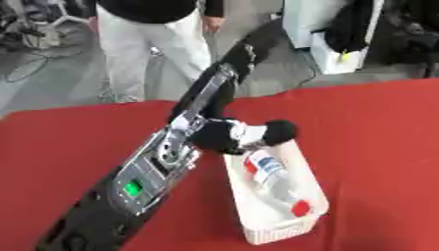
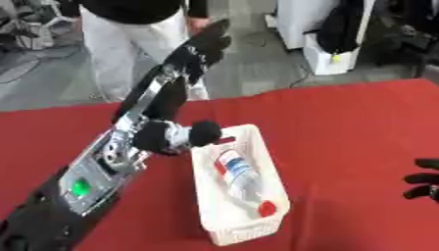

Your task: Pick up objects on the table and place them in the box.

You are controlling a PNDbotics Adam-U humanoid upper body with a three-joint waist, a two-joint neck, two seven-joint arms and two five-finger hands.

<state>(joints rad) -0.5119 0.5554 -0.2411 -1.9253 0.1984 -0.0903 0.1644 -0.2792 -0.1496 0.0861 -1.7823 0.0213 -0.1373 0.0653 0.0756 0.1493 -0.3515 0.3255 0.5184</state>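
Bottle: a clear plastic bottle [image 2: 241,177] with a red cap and a red-and-blue label lay on its side inside the box, cap toward the near end.
Box: a white plastic basket [image 2: 270,169] stood on the red table [image 2: 343,127], its long side running away from the robot; the bottle was the only thing visible in it.
Step in hand: judged from how things lay, the placing was at its end, since the bottle rested on the box floor and nothing gripped it.
Left hand: the left hand [image 2: 176,135] sat at the far left corner of the box, well above the rim and not touching it. Its dark fingers [image 2: 206,132] looked stretched out and open with a pale patch between them. It appeared to hold nothing, though the pale patch could not be made out.
Right hand: the right hand [image 2: 425,184] showed only as dark fingertips at the right edge of the right eye view, well apart from the box; whether it was spread or clenched could not be told.
Next move: probably moving the left hand away from the box, then looking for another object; none showed on the visible cloth.
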